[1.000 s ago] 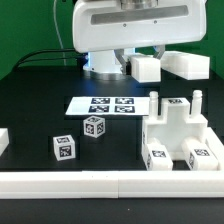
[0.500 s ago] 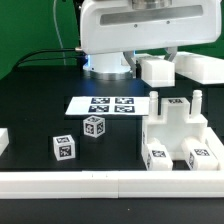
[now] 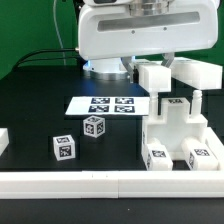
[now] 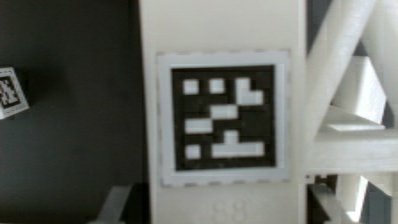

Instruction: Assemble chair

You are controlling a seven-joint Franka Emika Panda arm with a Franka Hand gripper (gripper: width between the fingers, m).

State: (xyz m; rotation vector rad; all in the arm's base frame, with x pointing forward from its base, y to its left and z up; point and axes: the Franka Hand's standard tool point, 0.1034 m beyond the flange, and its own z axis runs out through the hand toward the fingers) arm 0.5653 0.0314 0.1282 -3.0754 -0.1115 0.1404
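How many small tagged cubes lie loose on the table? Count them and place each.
2. Front cube near the white rail; rear cube beside the marker board. Others may hide behind the arm.

Exterior view: my arm (image 3: pixel 125 35) runs off the top edge but my gripper fingers show below it. Wrist view: its fingers (image 4: pixel 121 205) are only grey blurs at the frame's edge, grip not readable. The tagged slab (image 4: pixel 217 115) is soft-focus and cropped at both ends, the X-braced panel (image 4: pixel 347 110) cut by the edge, a small tag (image 4: pixel 9 92) half out of frame.
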